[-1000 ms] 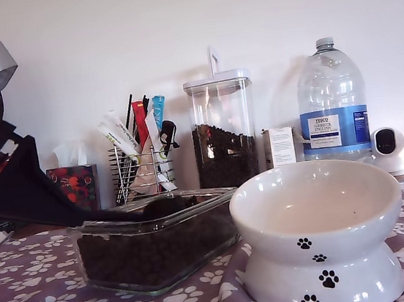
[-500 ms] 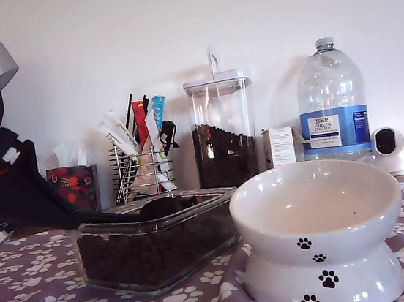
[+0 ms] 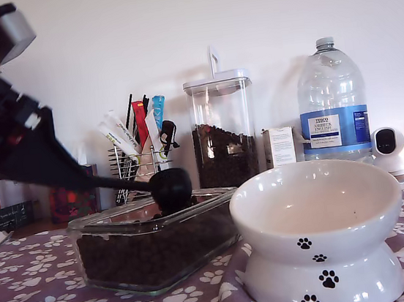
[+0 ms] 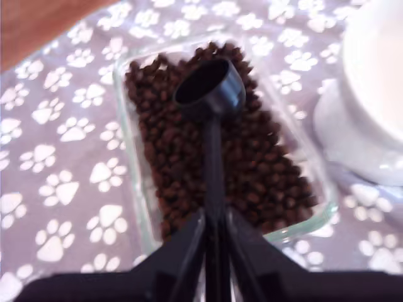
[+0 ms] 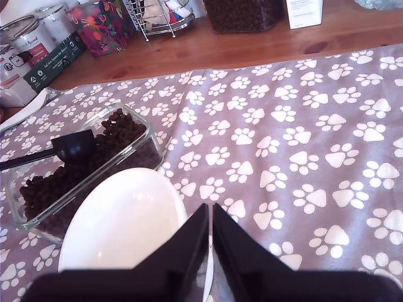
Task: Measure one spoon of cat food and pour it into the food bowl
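one spoon [image 4: 212,135], clamped in my first tool [image 4: 215,217], juts over the cat food [image 4: 255,170].

A wooden table [image 5: 252,44] wears a mauve cloth with white paw prints [image 3: 27,290] over its near part. On the cloth, a clear rectangular glass dish [image 3: 123,227] of brown kibble [image 3: 156,256] stands towards the exterior view's left. A glossy white ceramic pedestal bowl [image 3: 322,254] sits just beside it on that view's right. Far back, on bare wood, stand a wire caddy [image 3: 142,174], a tall clear canister [image 3: 222,134], a small white carton [image 3: 281,146] and a large water bottle [image 3: 331,98].
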